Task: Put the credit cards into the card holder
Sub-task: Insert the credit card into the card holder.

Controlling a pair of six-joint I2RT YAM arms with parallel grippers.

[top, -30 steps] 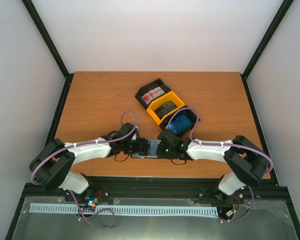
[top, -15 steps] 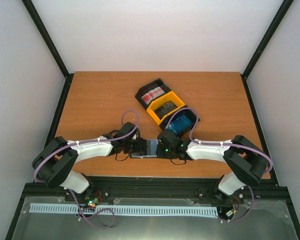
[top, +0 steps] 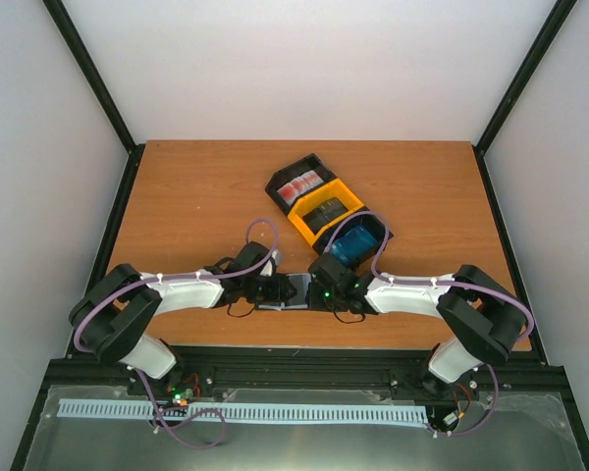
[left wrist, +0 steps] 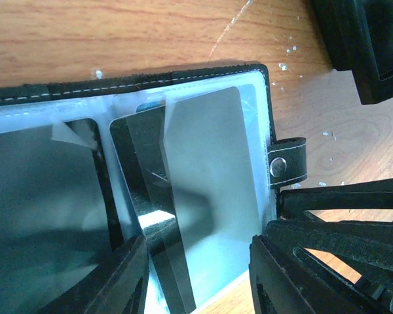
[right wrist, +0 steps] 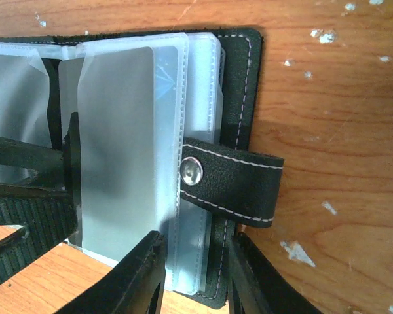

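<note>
The card holder (top: 296,290) lies open and flat near the table's front edge, between both grippers. In the left wrist view its black stitched cover (left wrist: 150,77) frames clear pockets. A pale grey-blue credit card (left wrist: 209,170) sits in the pocket beside the clasp tab (left wrist: 289,163). My left gripper (left wrist: 196,281) stands over that pocket's near end, jaws apart on either side of the card. My right gripper (right wrist: 193,278) straddles the holder's tab-side edge (right wrist: 239,85), one finger on the pockets, the other beside the cover. Neither gripper pinches anything that I can see.
Three joined bins stand behind the holder. The black one (top: 299,184) has red-and-white cards, the yellow one (top: 324,213) a dark card, and the nearest black one a blue card (top: 356,240). Purple cables loop above both wrists.
My left gripper has narrowed its jaws and edged right over the holder, so less of the blue pocket shows from above. The right arm has barely moved.
</note>
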